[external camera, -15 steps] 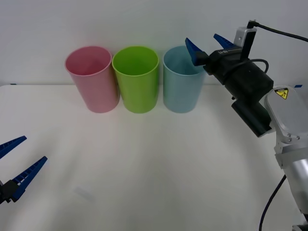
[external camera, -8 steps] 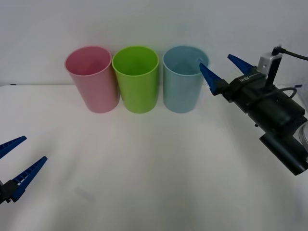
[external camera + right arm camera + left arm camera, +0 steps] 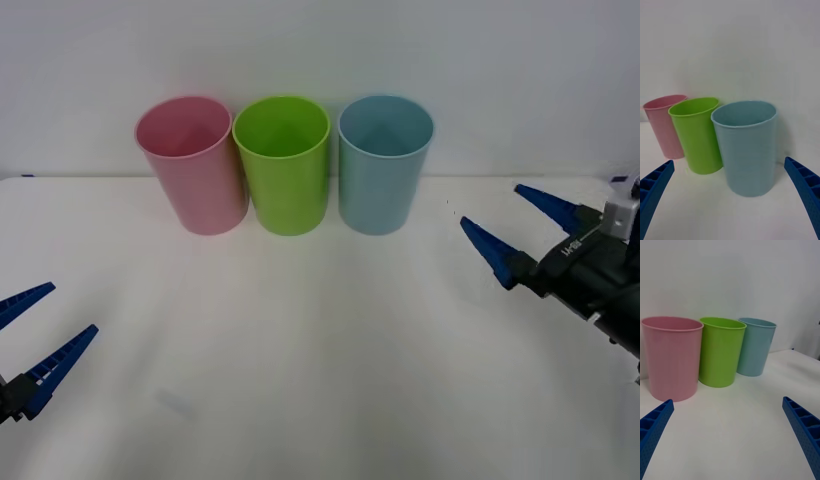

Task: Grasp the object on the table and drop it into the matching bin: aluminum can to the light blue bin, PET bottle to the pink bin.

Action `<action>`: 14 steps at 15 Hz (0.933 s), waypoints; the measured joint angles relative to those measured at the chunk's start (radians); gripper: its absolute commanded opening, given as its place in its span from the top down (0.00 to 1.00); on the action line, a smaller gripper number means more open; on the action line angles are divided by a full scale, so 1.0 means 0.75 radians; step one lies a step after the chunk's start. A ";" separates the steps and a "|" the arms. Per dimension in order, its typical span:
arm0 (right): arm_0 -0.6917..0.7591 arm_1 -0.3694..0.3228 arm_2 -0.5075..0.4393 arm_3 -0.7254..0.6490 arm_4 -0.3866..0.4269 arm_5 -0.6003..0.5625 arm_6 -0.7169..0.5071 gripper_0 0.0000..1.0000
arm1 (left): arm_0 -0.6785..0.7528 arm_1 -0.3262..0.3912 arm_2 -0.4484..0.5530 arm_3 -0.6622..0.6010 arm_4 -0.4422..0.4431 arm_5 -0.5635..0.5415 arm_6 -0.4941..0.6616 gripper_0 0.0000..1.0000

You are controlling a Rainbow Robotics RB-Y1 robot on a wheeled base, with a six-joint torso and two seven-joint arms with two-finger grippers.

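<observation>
The light blue bin stands rightmost in a row of three at the back of the white table, and the pink bin is leftmost. My right gripper hovers open and holds nothing, to the right of the light blue bin and nearer to me. The right wrist view faces the light blue bin between its blue fingers. My left gripper waits open at the table's front left. The aluminum can is out of view.
A green bin stands between the pink and light blue bins, close against both. The three bins line up along the table's back edge, in front of a plain white wall. The left wrist view looks across bare table at all three.
My right gripper has moved from over the light blue bin's rim to the right, down and back toward me, staying open. The left arm has not moved.
</observation>
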 measured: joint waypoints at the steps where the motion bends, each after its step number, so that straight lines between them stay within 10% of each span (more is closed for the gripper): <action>1: 0.035 0.002 -0.032 -0.001 -0.014 -0.039 0.024 0.00 | 0.000 0.000 0.000 0.000 0.000 0.000 0.000 0.00; 14: 0.423 0.060 -0.349 0.068 -0.141 -0.465 0.421 0.00 | 0.000 0.000 0.000 0.000 0.000 0.000 0.000 0.00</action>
